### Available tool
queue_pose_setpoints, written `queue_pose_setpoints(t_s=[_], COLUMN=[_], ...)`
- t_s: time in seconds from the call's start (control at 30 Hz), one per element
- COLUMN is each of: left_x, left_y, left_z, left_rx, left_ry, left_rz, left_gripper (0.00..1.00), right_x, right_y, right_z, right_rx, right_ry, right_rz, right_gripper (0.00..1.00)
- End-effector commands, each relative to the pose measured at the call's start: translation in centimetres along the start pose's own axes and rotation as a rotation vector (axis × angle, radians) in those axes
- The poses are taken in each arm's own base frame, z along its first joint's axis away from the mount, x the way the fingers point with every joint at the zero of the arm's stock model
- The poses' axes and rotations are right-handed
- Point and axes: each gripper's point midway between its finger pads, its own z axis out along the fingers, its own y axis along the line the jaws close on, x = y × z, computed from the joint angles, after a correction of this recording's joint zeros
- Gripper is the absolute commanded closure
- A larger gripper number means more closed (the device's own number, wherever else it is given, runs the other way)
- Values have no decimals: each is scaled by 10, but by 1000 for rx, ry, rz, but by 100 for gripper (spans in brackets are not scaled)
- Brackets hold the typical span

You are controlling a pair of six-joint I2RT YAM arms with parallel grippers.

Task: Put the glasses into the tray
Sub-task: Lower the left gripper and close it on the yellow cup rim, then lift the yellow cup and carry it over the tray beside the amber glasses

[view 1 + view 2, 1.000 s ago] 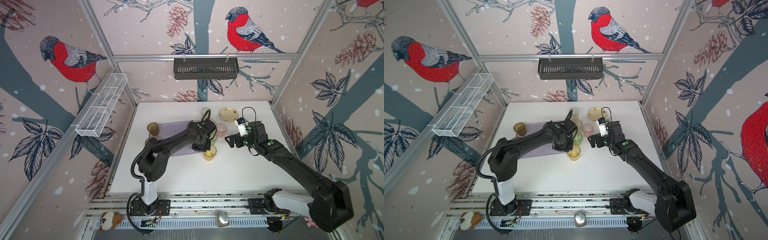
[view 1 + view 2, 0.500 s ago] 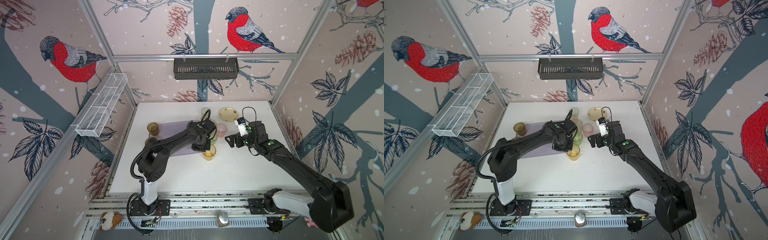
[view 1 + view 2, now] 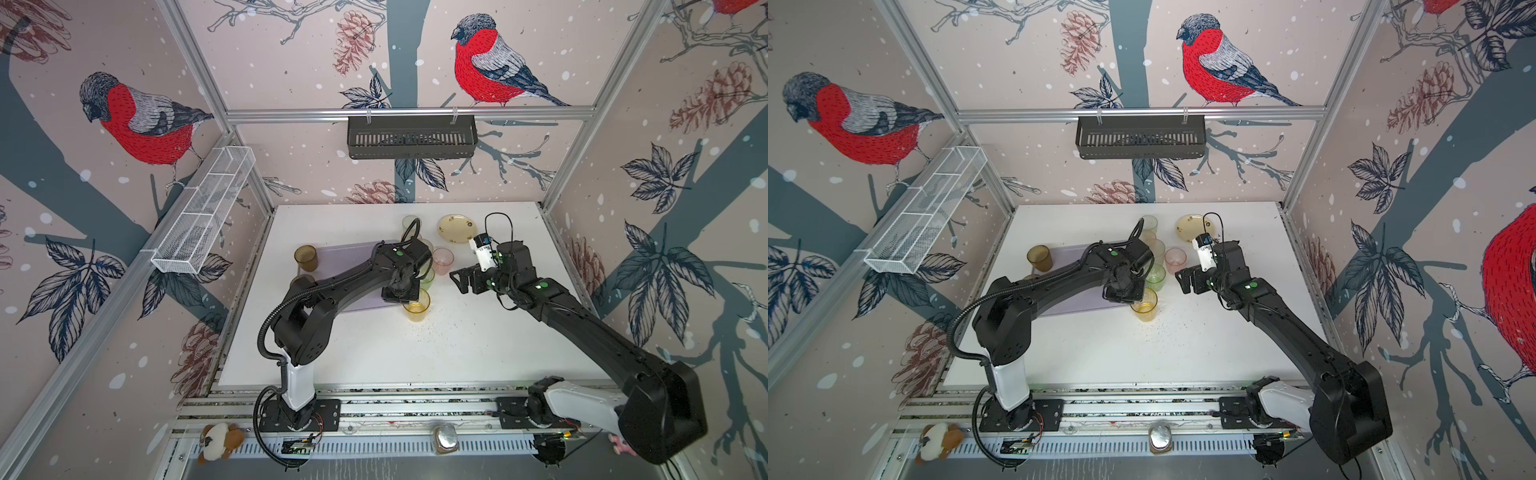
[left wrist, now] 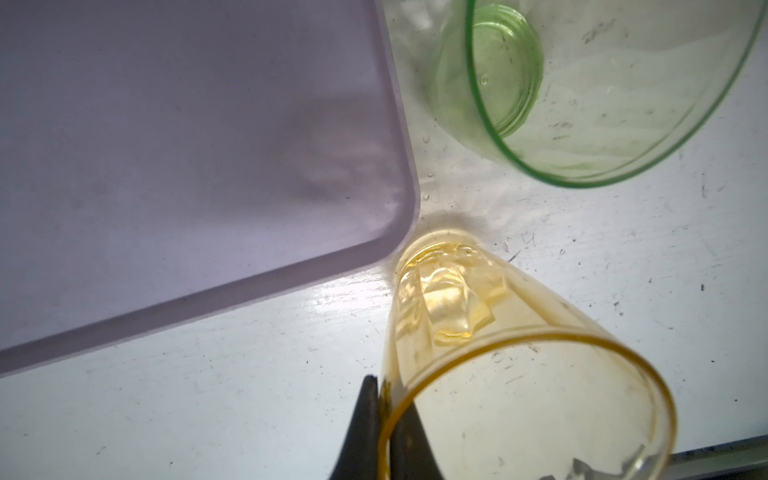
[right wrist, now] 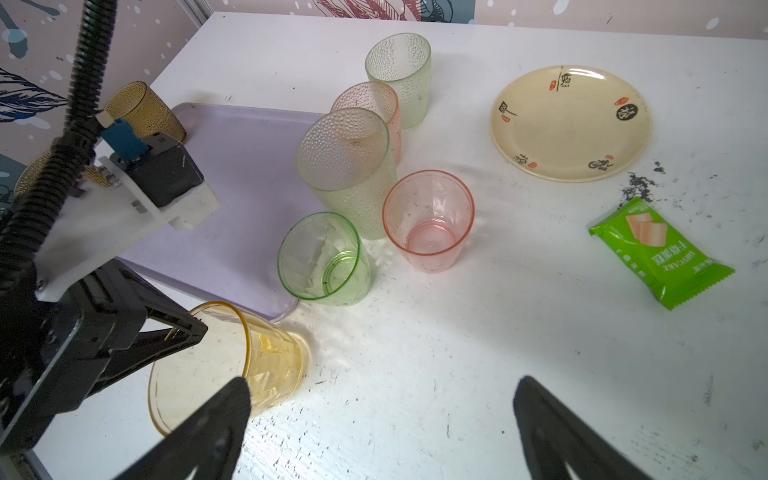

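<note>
The white tabletop [image 3: 457,353] fills the middle of both top views. Left of centre lies the flat rectangular pale lilac plastic tray [image 3: 349,254], partly covered there by the left arm; the left wrist view alone shows its bare floor and rounded corner close up. At the bottom of the right wrist view, the right gripper [image 5: 382,388] has its jaws spread wide with nothing between them. The left gripper [image 4: 384,415] is clenched on the rim of the amber-yellow translucent glass [image 4: 478,316], one finger inside and one outside. That glass leans, its base on the table just beside the tray's corner, outside the tray. The round cream plate [image 5: 569,120] sits upper right. The green translucent glass [image 5: 324,262] and pink translucent glass [image 5: 428,220] stand on the table beside the tray. Only the right wrist view shows the green snack packet [image 5: 660,253]. Against a second ago, the top views show arms and glasses in the same places.
</note>
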Motion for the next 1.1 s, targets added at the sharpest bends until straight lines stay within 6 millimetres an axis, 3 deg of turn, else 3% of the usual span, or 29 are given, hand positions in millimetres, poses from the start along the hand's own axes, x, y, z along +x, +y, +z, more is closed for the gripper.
queue_pose_setpoints(t_s=[0.0,0.4,0.77,1.07], left_x=[4,2,-11,-24], left_y=[6,16,39,62], left_z=[-8,-26,-45,-59], left_rx=[-28,-78,-86,-88], left_ry=[4,-14,-43,-78], left_rz=[4,-8,-62,-110], left_gripper=[97,100,100,100], right_x=[-6,-10,-19,-34], right_y=[0,1,16,39], right_z=[-1,-3,-8,-13], right_rx=[3,3,-66,-131], right_ry=[-16,-23,-55,-95], right_rz=[-5,-12,-40,-121], right_gripper=[0,1,0,0])
